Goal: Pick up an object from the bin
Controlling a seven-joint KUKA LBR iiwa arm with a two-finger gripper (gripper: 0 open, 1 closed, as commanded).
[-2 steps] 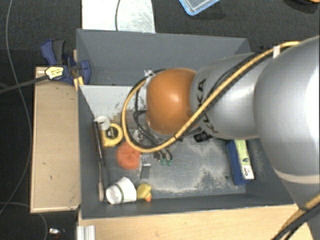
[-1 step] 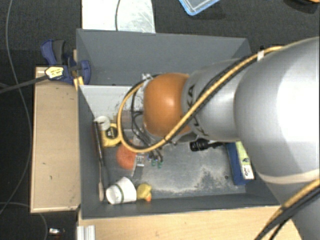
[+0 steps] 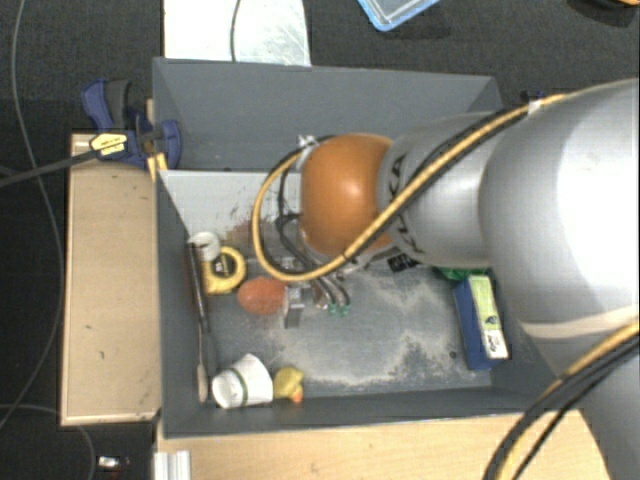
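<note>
Claw [image 3: 318,301] sits low near the middle of the bin [image 3: 330,118]; whether it is spread or pressed together I cannot tell. Just to its left lies a reddish-orange rounded lump [image 3: 262,296], with a yellow ring [image 3: 224,270] close against the lump's upper left. A grab that lands off-centre would likely roll the smooth lump away, or catch the ring instead.

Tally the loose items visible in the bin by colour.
White: 2, cup, small cylinder
Yellow: 2, ring-shaped piece, small lump
Orange-red: 1, rounded thing
Blue: 1, box
Green: 1, part-hidden piece
Dark: 1, long rod
Total: 8 visible
</note>
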